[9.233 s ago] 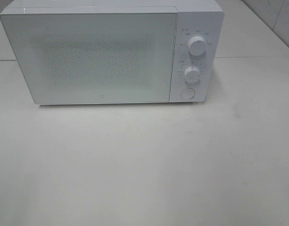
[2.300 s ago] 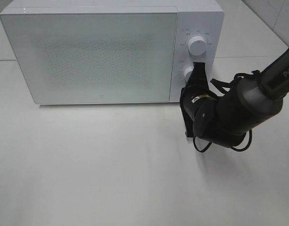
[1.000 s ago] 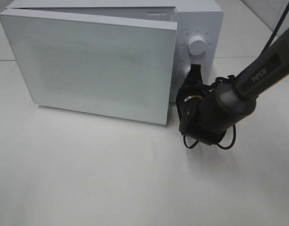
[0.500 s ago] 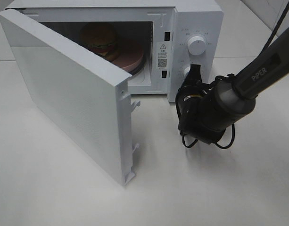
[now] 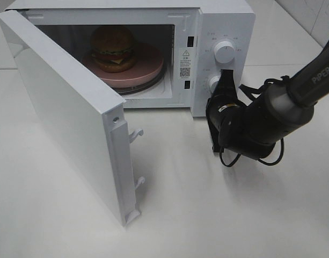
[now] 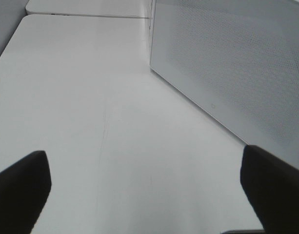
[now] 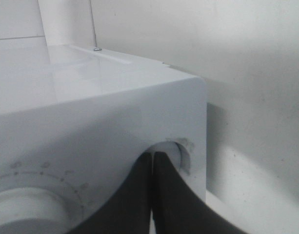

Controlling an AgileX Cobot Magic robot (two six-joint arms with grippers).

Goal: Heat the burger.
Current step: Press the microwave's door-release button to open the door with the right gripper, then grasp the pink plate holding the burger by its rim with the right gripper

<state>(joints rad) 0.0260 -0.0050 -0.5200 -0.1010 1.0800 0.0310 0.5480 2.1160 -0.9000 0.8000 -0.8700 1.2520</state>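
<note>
The burger [image 5: 112,47] sits on a pink round plate [image 5: 148,71] inside the white microwave [image 5: 228,21], whose door [image 5: 62,107] stands wide open toward the front left. My right gripper [image 5: 225,80] is shut and empty, its tips pointing up at the control panel beside the lower knob [image 5: 213,83]. The right wrist view has the shut tips [image 7: 153,158] right at a round recess [image 7: 177,148] in the panel. In the left wrist view my left gripper [image 6: 147,168] is open and empty above the table, with the door's outer face [image 6: 237,73] beside it. It is outside the exterior view.
The upper knob [image 5: 224,52] is above the right gripper. The right arm [image 5: 261,123] lies over the table to the right of the microwave. Door hooks [image 5: 134,134] stick out from the door's free edge. White table [image 5: 207,215] spreads in front.
The door has swung from shut to wide open, uncovering the burger on its plate. The right gripper has stayed shut at the control panel, with the arm shifting slightly right.
</note>
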